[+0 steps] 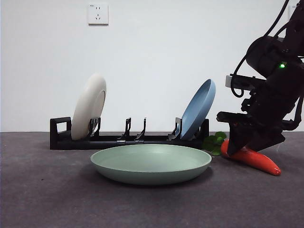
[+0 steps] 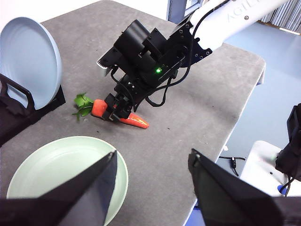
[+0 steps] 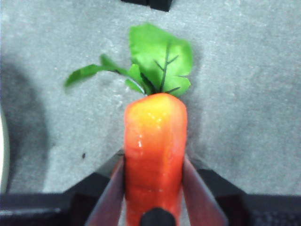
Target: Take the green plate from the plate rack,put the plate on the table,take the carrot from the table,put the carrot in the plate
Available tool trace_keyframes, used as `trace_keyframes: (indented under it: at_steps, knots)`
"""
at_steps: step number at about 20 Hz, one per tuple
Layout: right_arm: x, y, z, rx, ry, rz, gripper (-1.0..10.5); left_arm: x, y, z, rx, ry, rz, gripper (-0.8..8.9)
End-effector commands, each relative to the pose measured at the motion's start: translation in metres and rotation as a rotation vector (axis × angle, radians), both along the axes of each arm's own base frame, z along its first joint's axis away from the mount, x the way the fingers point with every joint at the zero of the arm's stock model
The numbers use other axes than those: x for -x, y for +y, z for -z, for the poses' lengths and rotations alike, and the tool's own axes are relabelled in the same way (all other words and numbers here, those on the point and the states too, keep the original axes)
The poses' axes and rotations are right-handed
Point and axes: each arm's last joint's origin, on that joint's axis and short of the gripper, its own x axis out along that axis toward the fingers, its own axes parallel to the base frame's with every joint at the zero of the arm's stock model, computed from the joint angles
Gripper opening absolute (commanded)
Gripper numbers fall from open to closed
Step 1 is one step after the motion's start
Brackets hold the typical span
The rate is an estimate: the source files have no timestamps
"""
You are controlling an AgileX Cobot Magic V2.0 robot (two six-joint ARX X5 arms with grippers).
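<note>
Right gripper [image 1: 247, 142] jaws clamped on smooth orange-red toy carrot [image 1: 256, 160] lying on dark grey matte table [image 1: 47, 199], just beside round pale sage-green plate [image 1: 151, 163]. Plate flat, in front of long black plate rack [image 1: 128, 140]. Left gripper [image 2: 153, 188] half open, empty, above plate.

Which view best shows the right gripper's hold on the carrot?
Right wrist view: the right gripper has both jaws pressed against the carrot, leaves clear. Left wrist view shows it partly hidden and small, on the table. In the front view the gripper hides the carrot's middle.
</note>
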Motion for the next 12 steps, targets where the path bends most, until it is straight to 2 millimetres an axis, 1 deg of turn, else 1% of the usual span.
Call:
trace_keyframes:
  at_steps: [1,3,5,7,8,10,12]
  knots:
    - [0.001,0.001,-0.004,-0.009,-0.002,0.004,-0.2,0.000,0.000,0.001,0.006,0.006,-0.007,2.60]
    - [0.007,-0.001,-0.019,-0.024,-0.014,0.017,-0.2,0.000,0.000,0.001,0.006,0.006,-0.006,2.60]
    - [0.019,0.005,-0.046,-0.055,-0.066,-0.002,-0.2,0.000,0.000,0.001,0.006,0.006,-0.006,2.60]
    - [0.034,0.022,-0.073,-0.089,-0.146,-0.063,-0.2,0.000,0.000,0.001,0.006,0.005,-0.006,2.60]
    - [0.041,0.034,-0.081,-0.106,-0.181,-0.107,-0.2,0.000,0.000,0.001,0.006,0.005,-0.006,2.60]
    - [0.048,0.059,-0.083,-0.153,-0.218,-0.166,-0.2,0.000,0.000,0.001,0.006,0.006,-0.006,2.60]
    - [0.049,0.084,-0.072,-0.175,-0.220,-0.220,-0.2,0.000,0.000,0.001,0.002,0.008,-0.005,2.60]
